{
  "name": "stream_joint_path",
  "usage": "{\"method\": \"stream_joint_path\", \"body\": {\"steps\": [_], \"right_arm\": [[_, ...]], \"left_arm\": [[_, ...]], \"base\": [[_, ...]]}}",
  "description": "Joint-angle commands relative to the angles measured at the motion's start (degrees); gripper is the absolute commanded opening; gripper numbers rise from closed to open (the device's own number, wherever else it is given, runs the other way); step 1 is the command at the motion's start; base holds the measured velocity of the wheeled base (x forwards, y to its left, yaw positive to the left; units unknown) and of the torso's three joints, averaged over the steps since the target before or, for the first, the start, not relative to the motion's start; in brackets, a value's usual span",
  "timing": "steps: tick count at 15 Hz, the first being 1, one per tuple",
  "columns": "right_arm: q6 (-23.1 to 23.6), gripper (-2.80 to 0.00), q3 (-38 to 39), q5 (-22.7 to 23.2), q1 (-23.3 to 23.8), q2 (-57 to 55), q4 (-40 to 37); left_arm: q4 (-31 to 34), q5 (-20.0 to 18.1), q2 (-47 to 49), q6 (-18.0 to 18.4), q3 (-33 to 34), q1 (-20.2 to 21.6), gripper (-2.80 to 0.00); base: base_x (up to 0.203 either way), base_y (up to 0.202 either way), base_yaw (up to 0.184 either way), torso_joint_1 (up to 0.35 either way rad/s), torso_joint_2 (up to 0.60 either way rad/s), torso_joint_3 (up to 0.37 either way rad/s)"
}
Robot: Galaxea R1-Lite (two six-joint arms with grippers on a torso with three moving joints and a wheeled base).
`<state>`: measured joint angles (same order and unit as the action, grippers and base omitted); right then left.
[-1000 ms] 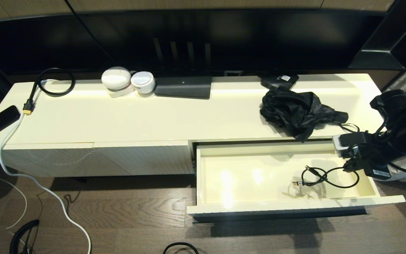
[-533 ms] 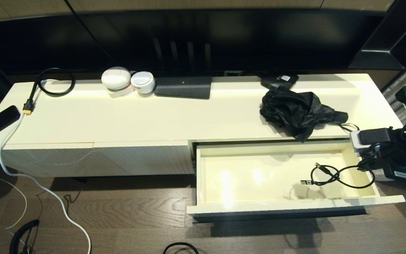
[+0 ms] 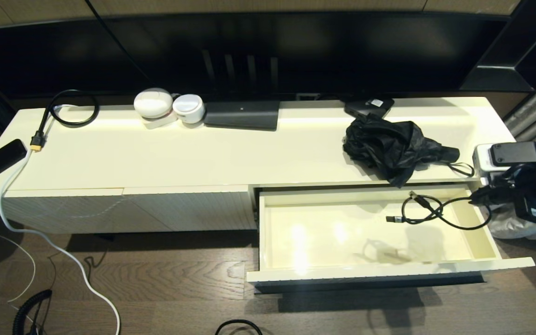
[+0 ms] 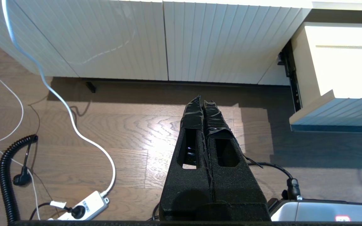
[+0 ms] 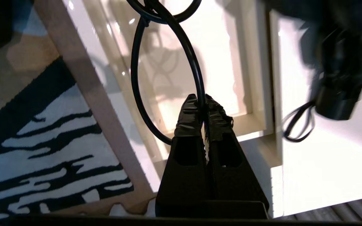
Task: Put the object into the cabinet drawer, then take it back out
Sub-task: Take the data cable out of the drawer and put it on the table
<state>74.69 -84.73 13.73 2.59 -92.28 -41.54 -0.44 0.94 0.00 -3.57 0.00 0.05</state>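
The cream-white cabinet drawer [image 3: 487, 240] stands pulled out at the right of the cabinet, and its smooth floor is bare. A thin black looped cable [image 3: 437, 213] with small plugs hangs in the air above the drawer's back right part. My right gripper [image 3: 477, 199] is shut on the looped middle of that cable, beside the drawer's right wall. In the right wrist view the black cable [image 5: 192, 59] runs out from between the closed fingertips of the right gripper [image 5: 202, 99]. My left gripper [image 4: 202, 102] is shut on nothing, low over the wooden floor in front of the cabinet.
A crumpled black folding umbrella [image 3: 393, 146] lies on the cabinet top just behind the drawer, its wrist strap near the right gripper. White round devices [image 3: 168, 106], a dark flat box [image 3: 242, 114] and cables sit further left. A striped rug [image 5: 42, 147] lies in front of the drawer.
The right gripper has lifted the cable off the drawer floor and drawn it up and to the right. The cable now hangs clear above the drawer. The left arm has not moved.
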Motion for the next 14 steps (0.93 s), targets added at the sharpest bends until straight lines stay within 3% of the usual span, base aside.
{"method": "stream_joint_path", "body": {"steps": [1, 11, 14], "right_arm": [[-2.14, -2.8, -3.92, -0.01, -3.35, -0.94, 0.06], [-12.05, -2.8, -24.53, -4.3, -16.95, -16.38, 0.32], [-14.95, -2.8, -25.88, -4.99, -19.47, -21.21, 6.76]], "left_arm": [[-0.01, 0.03, 0.02, -0.04, 0.0, -0.03, -2.8], [0.0, 0.03, 0.0, -0.04, 0.08, -0.05, -2.8], [0.0, 0.03, 0.0, -0.04, 0.05, 0.01, -2.8]], "base": [[0.0, 0.0, 0.0, 0.0, 0.0, 0.0], [0.0, 0.0, 0.0, 0.0, 0.0, 0.0], [0.0, 0.0, 0.0, 0.0, 0.0, 0.0]]}}
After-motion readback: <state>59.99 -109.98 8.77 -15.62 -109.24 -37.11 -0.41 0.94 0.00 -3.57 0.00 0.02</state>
